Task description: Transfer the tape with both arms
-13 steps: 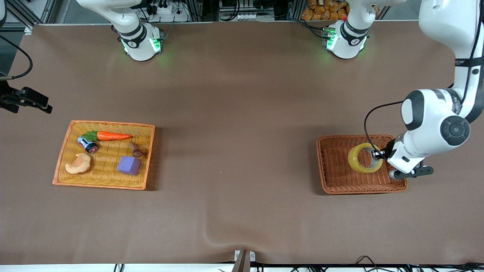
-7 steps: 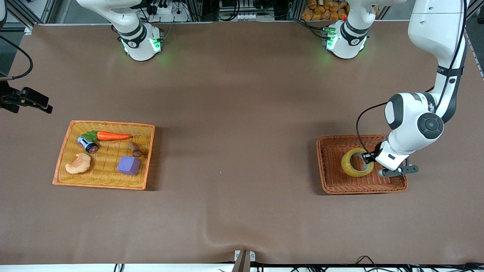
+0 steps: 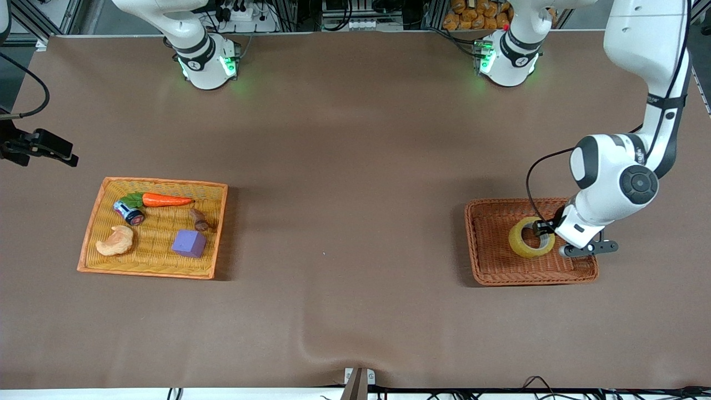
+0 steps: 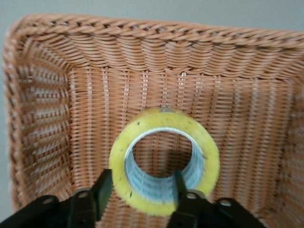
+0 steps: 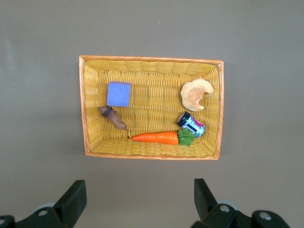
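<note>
Two claws: left claw (image 4: 140, 190) opening around the tape (image 4: 164, 160) wall over the brown basket (image 3: 489, 261); right claw (image 5: 137, 197) spread, empty, waiting.

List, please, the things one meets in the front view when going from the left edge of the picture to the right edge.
right gripper → croissant → purple cube → tape in the brown basket → left gripper

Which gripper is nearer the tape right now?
Left. The left gripper straddles the tape wall in the brown basket; the right gripper hangs open above the yellow basket.
</note>
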You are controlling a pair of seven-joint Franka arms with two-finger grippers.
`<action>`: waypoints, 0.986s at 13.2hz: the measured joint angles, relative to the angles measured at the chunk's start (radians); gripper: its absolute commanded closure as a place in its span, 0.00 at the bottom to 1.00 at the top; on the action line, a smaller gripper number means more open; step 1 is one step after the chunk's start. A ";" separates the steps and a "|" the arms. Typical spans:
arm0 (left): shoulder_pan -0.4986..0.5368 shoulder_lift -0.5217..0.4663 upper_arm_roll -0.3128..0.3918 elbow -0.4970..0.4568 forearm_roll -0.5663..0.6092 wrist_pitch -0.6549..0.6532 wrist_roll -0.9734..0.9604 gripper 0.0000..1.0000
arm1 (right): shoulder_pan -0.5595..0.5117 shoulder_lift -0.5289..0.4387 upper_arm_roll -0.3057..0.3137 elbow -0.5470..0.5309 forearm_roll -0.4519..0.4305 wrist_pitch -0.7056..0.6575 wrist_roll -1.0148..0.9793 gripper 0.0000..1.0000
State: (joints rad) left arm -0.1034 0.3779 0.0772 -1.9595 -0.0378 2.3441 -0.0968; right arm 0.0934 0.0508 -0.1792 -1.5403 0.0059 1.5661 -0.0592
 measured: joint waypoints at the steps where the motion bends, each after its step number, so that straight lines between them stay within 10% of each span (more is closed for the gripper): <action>1: 0.000 -0.043 0.000 0.006 0.000 -0.036 0.001 0.00 | 0.000 0.000 0.000 0.000 0.000 0.000 0.000 0.00; 13: -0.006 -0.445 -0.070 0.188 0.002 -0.619 0.017 0.00 | 0.000 0.001 0.000 0.000 0.000 0.000 0.000 0.00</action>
State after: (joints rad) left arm -0.1093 -0.0672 0.0076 -1.7714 -0.0358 1.7246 -0.0799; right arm 0.0934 0.0519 -0.1791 -1.5405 0.0058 1.5660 -0.0592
